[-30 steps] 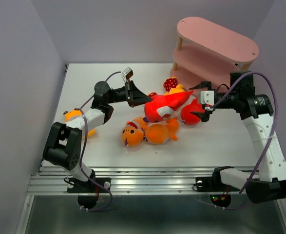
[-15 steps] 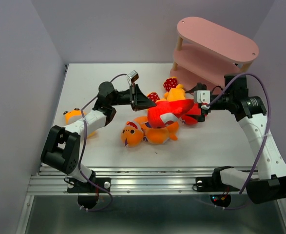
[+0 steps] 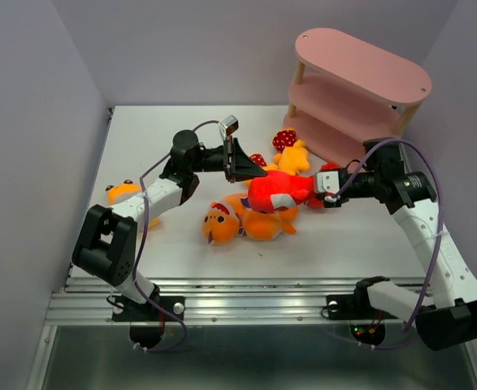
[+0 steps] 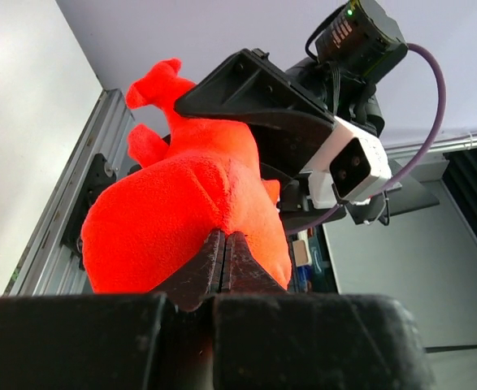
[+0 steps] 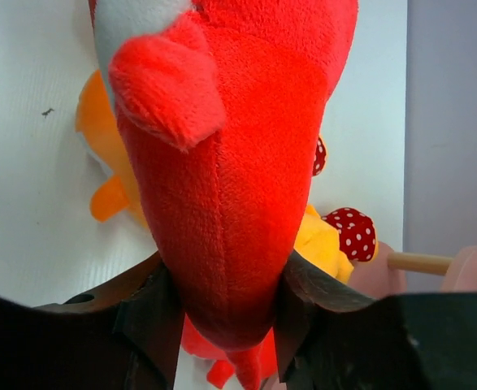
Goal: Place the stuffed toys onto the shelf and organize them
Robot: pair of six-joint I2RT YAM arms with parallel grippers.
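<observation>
Left gripper (image 4: 224, 240) first: jaws squeezed almost together, tips nipping a fold of plush on the red shark (image 3: 275, 192), and over on the other end the right gripper (image 5: 226, 284) has a finger on each flank of the shark's narrow tail section, still closing around it. So the left arm has it and the right almost does, with the shark between them just in front of the shelf (image 3: 360, 69) and off its left end, above the heap of toys. Its long axis runs side to side, at a clear angle to the shelf's lower board, head end out toward the left gripper, tail end toward the right gripper. It's bright red fleece, plump in the middle, with a white patch on the underside and a stubby red fin sticking out. Directly beneath lies an orange shark (image 3: 266, 223) on the white table (image 3: 140, 138), a small orange-faced figure (image 3: 219, 227) touching its left side. A yellow figure (image 3: 293, 151) with a red white-dotted part sits near the shelf's bottom board, and one more small toy (image 3: 123, 193) lies well apart, far to the left
</observation>
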